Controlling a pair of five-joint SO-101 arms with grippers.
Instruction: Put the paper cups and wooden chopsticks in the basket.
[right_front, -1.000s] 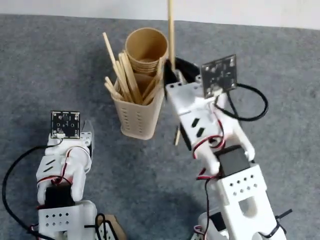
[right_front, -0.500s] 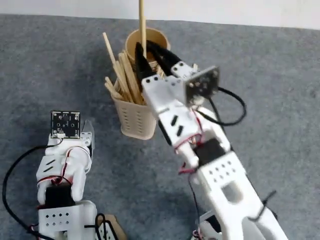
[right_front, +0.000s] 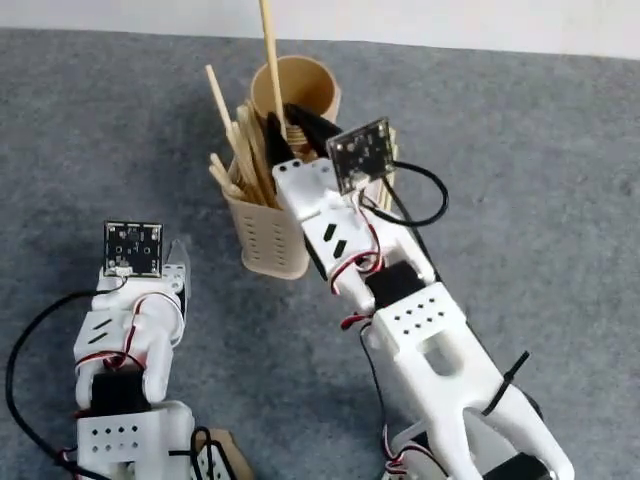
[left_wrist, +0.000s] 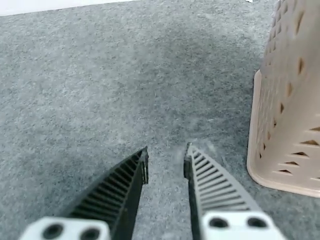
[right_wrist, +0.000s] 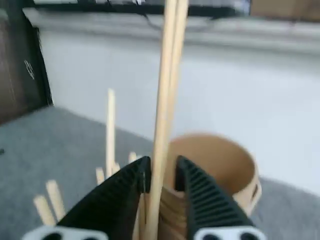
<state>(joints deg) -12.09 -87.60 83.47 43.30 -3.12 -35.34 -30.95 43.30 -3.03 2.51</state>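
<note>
- Basket (right_front: 272, 240) is my reference: beige, with slotted walls, standing upright on the grey mat (right_front: 560, 180).
- I see the paper cups (right_front: 295, 95) nested in one stack inside the basket. The stack stands upright against the far wall and rises well above the rim, with its open mouth up.
- A bundle of chopsticks (right_front: 245, 150) stands in the basket just beside the cups. They lean and fan out past the rim on the side away from the right arm.
- The right gripper (right_front: 290, 125) hangs directly over the basket's opening, at the near edge of the cup stack. Its black jaws are opening around a chopstick (right_front: 270, 50), letting it go.
- That stick stands almost upright and reaches far above the basket. Its lower end is hidden behind the jaws, so I cannot tell whether it touches anything inside.
- From the right wrist, that chopstick (right_wrist: 165, 100) runs up between the fingers of the right gripper (right_wrist: 161, 167), with the top paper cup (right_wrist: 220, 160) just behind. It may be two sticks pressed together; I cannot tell.
- The left gripper (left_wrist: 166, 157) sits low over the mat beside the basket (left_wrist: 290, 115), near its bottom corner but apart from it. Its jaws are parted with nothing between them.
- From above, the left gripper (right_front: 178, 262) lies on the basket's side opposite the right arm.
</note>
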